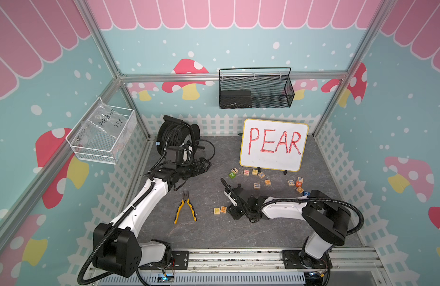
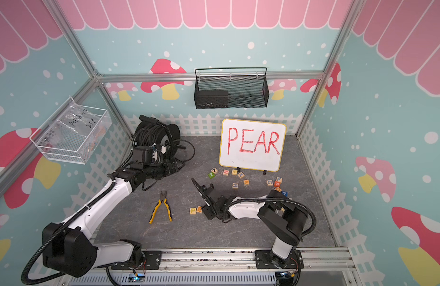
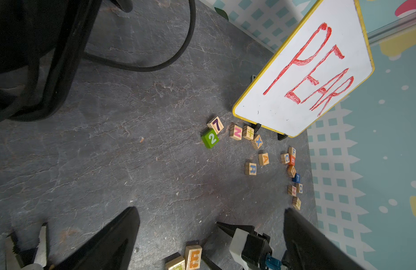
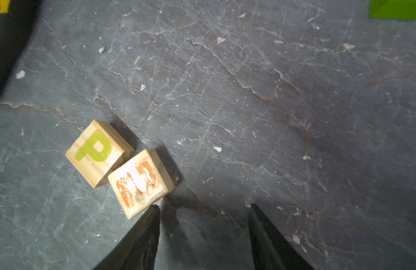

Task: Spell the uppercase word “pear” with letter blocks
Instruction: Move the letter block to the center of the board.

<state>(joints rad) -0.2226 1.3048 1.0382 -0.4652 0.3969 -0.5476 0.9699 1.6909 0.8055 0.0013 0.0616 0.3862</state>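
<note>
With the P block (image 4: 97,152) and E block (image 4: 140,182) touching at frame lower left, the right claw (image 4: 204,207), apart and empty, should next fetch the A block (image 1: 267,182); the left claw (image 3: 211,209) is apart too.

— From where do the two top views look?
— From high above the front edge, angled down toward the back wall (image 1: 214,49). Both stand far off, side by side, and take in the whole table (image 1: 209,232) almost alike.
— And the left wrist camera?
— Low over the table, facing across it toward the whiteboard (image 3: 303,77), past the left gripper (image 3: 210,210).
— The right wrist one?
— Very near the surface, looking down past the right gripper (image 4: 204,206) at the P block (image 4: 95,149) and E block (image 4: 139,181).
— What is shared?
— The E block shows in every view; the whiteboard shows in both top views and the left wrist view.
</note>
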